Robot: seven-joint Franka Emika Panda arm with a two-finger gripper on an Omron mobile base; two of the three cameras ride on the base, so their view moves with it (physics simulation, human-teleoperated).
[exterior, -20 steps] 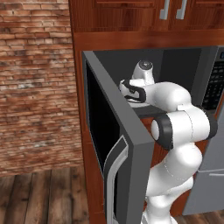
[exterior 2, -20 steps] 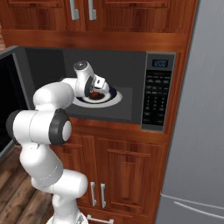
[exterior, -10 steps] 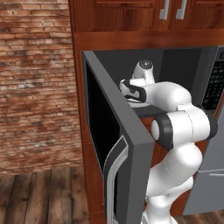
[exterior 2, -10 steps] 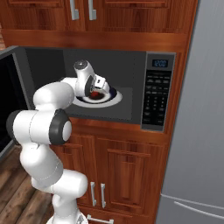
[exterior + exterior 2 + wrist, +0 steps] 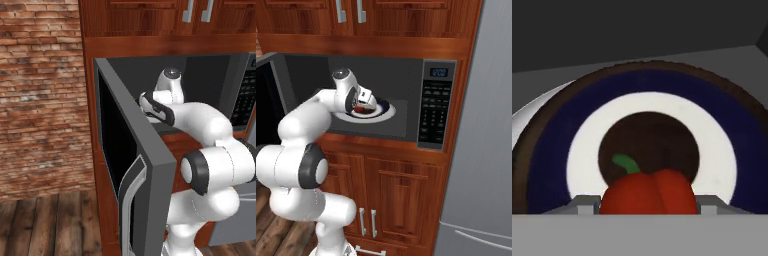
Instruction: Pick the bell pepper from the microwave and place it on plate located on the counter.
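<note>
Reaching into the open microwave (image 5: 406,95) | tool (image 5: 362,107) sits low over a dark-blue-rimmed dish (image 5: 557,150) on the white turntable (image 5: 387,115) | bell pepper (image 5: 648,194) is off the dish's dark centre, between the grey finger tips (image 5: 585,204), one close on each side | cannot tell whether they grip | door (image 5: 131,170) swung wide.

Red bell pepper (image 5: 648,193), green stem; navy-ringed white dish (image 5: 552,165).
</note>
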